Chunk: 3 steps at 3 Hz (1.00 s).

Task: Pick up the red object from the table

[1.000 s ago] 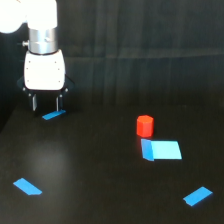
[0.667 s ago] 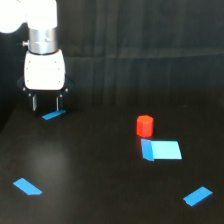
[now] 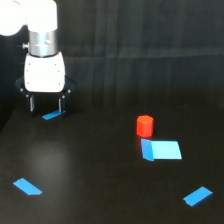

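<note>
The red object point(image 3: 144, 125), a stubby block that looks hexagonal, stands upright on the dark table point(image 3: 100, 190), touching or just behind the far edge of the largest blue patch point(image 3: 161, 149), probably laid out there as a marker. Taking that patch as the landmark, the gripper point(image 3: 46, 106) hangs well apart from it toward the exterior view's left and farther back, directly over a small blue patch point(image 3: 51, 115). Another blue patch point(image 3: 27, 186) lies far toward the view's left and nearer the camera, and a fourth point(image 3: 197, 196) sits nearer the camera toward the view's right. The arm drops nearly vertical from the top left corner, wrist pointed straight down, a pose suited to a top-down grasp. Its two fingers point(image 3: 31, 104) stand spread wide with nothing between them, tips close above the table. By my judgement the reach toward the block has not begun.
</note>
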### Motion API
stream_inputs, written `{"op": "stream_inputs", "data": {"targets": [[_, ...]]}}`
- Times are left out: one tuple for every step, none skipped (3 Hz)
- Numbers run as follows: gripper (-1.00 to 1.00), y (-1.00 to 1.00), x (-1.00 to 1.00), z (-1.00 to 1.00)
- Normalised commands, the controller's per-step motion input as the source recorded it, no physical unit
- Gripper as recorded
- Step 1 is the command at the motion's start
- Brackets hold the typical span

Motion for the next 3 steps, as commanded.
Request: {"op": "stream_inputs", "data": {"targets": [[0.98,-0.45,0.24,0.49],[1.00,-0.46,0.42,0.48],[1.00,-0.54,0.58,0.00]]}}
